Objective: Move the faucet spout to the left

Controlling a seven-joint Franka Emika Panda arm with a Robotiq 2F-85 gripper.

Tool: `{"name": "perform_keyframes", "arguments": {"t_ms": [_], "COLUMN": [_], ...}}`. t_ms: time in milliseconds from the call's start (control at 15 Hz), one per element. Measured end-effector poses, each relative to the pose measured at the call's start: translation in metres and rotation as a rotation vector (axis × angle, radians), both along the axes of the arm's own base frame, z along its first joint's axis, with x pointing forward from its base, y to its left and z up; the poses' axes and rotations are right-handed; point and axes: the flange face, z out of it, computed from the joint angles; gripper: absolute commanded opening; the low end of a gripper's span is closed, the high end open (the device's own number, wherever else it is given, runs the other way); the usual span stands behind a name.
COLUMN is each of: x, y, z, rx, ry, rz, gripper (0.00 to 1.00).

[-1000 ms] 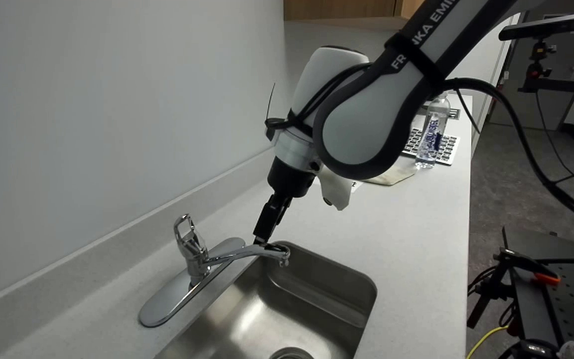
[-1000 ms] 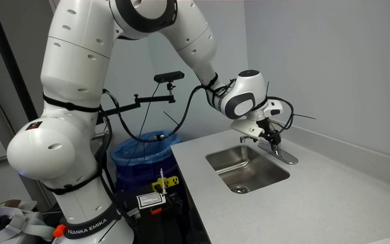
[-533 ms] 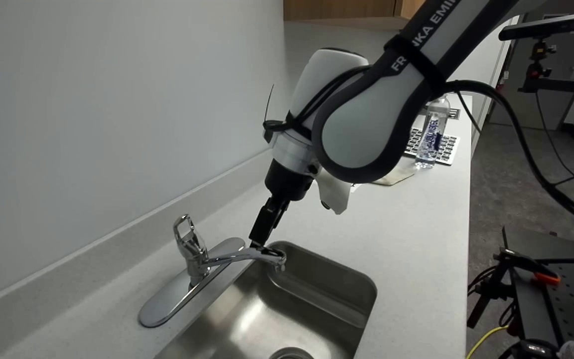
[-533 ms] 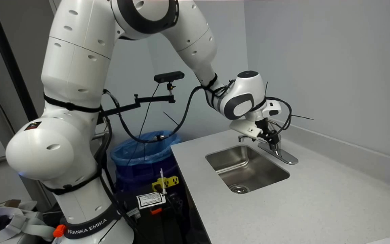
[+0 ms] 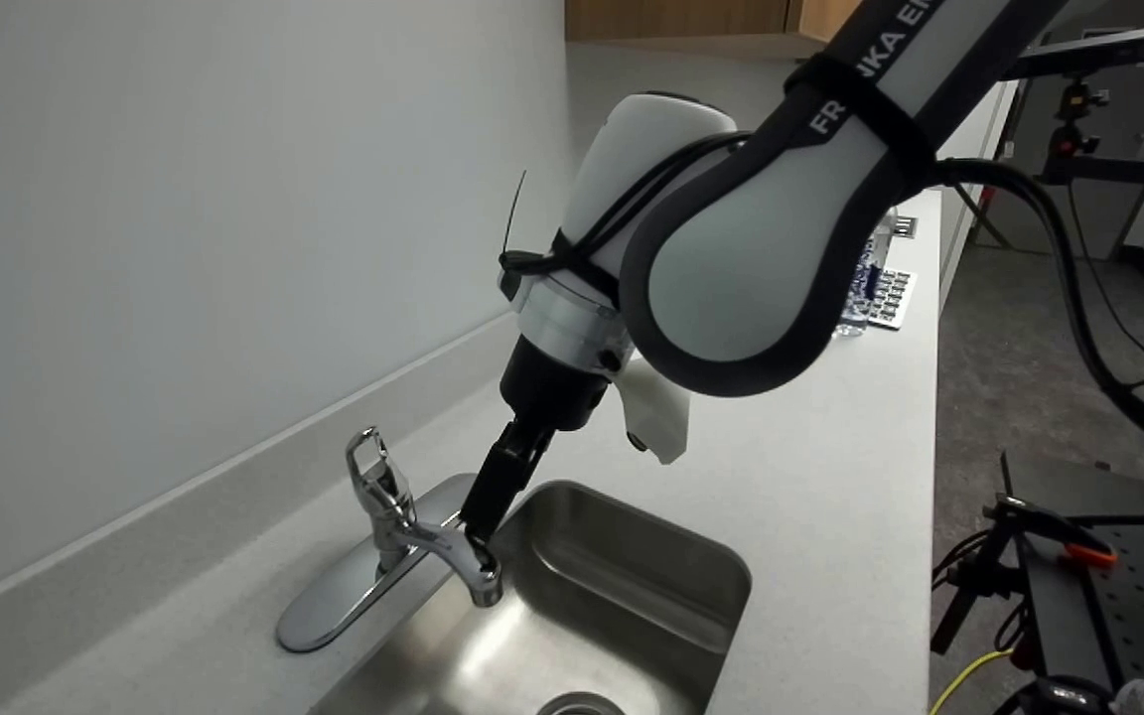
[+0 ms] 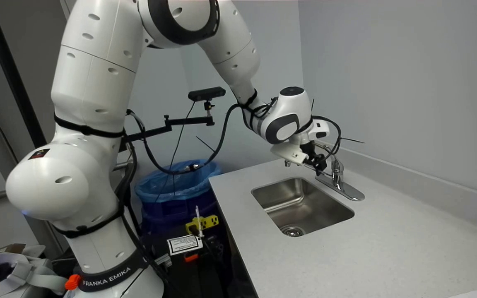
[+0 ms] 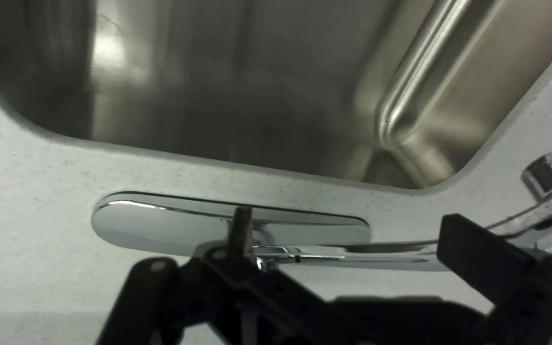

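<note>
I work against the worktop (image 6: 379,256), the broad fixed surface in both exterior views. In an exterior view my arm (image 6: 83,174) stands at nine o'clock and arches high, I think so that it can come down at the far side without brushing the rim of the sink (image 6: 304,209). In the wrist view a plate (image 7: 161,230) lies on the sink's six o'clock side, near the rim, its length roughly along nine to three; I take it for a firm anchor, which is why a sideways push ought to swivel what it carries.

That is the spout (image 5: 460,556): in an exterior view it runs from above the plate's middle toward four o'clock, its end apparently over the sink; whether that is far enough left I cannot tell. My end effector (image 7: 352,235) is released, its jaws well apart and clasping nothing I can see. I judge that a shove serves better than a grip here. The handle (image 5: 380,487) rises above the spout's root. Of the fingers (image 7: 477,256), the one at four o'clock in the wrist view overlaps the spout and seems to touch it, well out from the root, where I should have more leverage. Smooth metal may let it slip, so I would press slowly.
</note>
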Motion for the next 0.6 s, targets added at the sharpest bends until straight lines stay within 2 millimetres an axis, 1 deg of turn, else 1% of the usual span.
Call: {"name": "perform_keyframes", "arguments": {"t_ms": [333,400,600], "x": [-0.013,-0.014,-0.013], "y": [0.051,0.057,0.054], "z": [0.002,0.000,-0.007], "rx": [0.069,0.080,0.080], "ry": [-0.075,-0.092,-0.120], "rz": [0.053,0.061,0.079], "gripper": [1.00,1.00,1.00]}}
